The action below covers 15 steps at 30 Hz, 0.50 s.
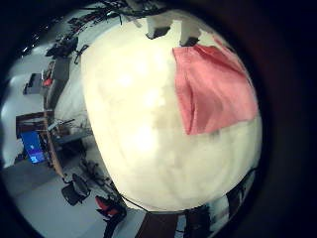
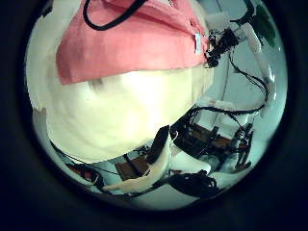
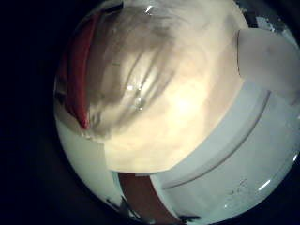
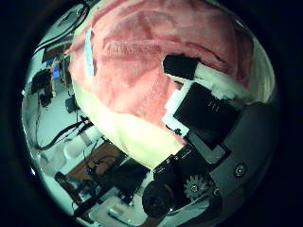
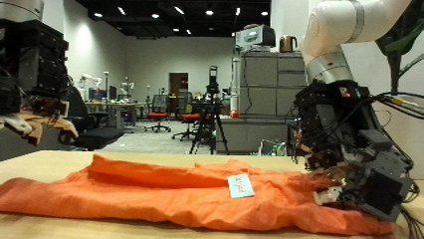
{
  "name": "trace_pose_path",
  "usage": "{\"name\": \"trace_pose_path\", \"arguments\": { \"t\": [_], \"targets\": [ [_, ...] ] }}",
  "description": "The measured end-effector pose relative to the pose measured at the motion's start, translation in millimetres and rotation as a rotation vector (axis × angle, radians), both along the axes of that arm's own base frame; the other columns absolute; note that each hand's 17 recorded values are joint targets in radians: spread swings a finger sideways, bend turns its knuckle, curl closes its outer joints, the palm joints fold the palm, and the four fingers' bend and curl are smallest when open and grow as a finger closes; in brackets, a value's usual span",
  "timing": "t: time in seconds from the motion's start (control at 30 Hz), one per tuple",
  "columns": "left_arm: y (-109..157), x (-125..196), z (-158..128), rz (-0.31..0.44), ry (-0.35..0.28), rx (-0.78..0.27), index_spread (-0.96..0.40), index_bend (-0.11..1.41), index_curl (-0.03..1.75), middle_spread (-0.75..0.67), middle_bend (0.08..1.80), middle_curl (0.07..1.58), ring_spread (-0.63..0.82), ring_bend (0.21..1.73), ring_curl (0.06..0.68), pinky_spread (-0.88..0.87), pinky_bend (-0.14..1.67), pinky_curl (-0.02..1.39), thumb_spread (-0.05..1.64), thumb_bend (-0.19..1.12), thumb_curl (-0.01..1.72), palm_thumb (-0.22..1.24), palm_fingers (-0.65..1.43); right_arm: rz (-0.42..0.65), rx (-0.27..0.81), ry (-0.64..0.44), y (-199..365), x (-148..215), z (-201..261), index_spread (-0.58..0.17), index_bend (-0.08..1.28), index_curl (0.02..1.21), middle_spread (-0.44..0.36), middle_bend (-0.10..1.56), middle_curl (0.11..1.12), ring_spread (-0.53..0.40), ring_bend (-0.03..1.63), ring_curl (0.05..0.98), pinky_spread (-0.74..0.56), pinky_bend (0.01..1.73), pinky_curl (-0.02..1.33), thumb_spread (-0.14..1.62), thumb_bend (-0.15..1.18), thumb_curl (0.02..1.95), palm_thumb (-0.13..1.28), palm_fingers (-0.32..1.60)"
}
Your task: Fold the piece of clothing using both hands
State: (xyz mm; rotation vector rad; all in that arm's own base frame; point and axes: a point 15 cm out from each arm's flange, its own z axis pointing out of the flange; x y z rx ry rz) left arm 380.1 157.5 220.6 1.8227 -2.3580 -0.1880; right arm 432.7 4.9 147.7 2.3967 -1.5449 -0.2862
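Outside view, garment: an orange-red piece of clothing lies spread flat along the light wooden table, a small white tag on its upper side.
Outside view, right hand: the right hand sits low at one end of the garment, fingertips down at the cloth; whether they pinch it, I cannot tell.
Outside view, left hand: the left hand hangs above the other end, clear of the cloth, fingers loosely bent and holding nothing.
Left little finger side palm view: the garment lies on the pale table, well below the palm.
Left thumb side palm view: the cloth covers one part of the table.
Right little finger side palm view: a strip of garment at the table edge; the rest is blurred.
Right thumb side palm view: the garment fills much of the view, close to the palm, with the hand's own black and white parts over it.
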Motion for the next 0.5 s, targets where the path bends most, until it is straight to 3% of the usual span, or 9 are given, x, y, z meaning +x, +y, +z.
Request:
{"name": "trace_pose_path", "arguments": {
  "t": [0.27,0.5],
  "targets": [
    [-1.0,-0.8,5.4,-0.002,-0.008,-0.001,-0.07,0.15,0.26,0.29,0.17,0.23,0.53,0.36,0.242,0.55,0.22,0.32,1.03,-0.02,0.27,0.19,-0.07,-0.021,0.006,-0.038,-15.0,-11.6,24.9,-0.382,0.76,0.67,-0.210,1.01,0.73,-0.256,1.15,0.579,-0.38,0.99,0.60,0.97,0.00,0.41,0.97,1.23],
    [-2.8,-0.9,8.2,-0.001,-0.012,-0.001,-0.07,0.15,0.26,0.29,0.17,0.23,0.53,0.36,0.241,0.55,0.22,0.32,1.03,-0.03,0.27,0.18,-0.07,-0.014,0.017,-0.095,-31.1,-21.7,64.4,-0.367,0.88,0.79,-0.205,1.13,0.81,-0.239,1.28,0.640,-0.34,1.10,0.71,1.02,-0.01,0.42,1.02,1.09]
  ]
}}
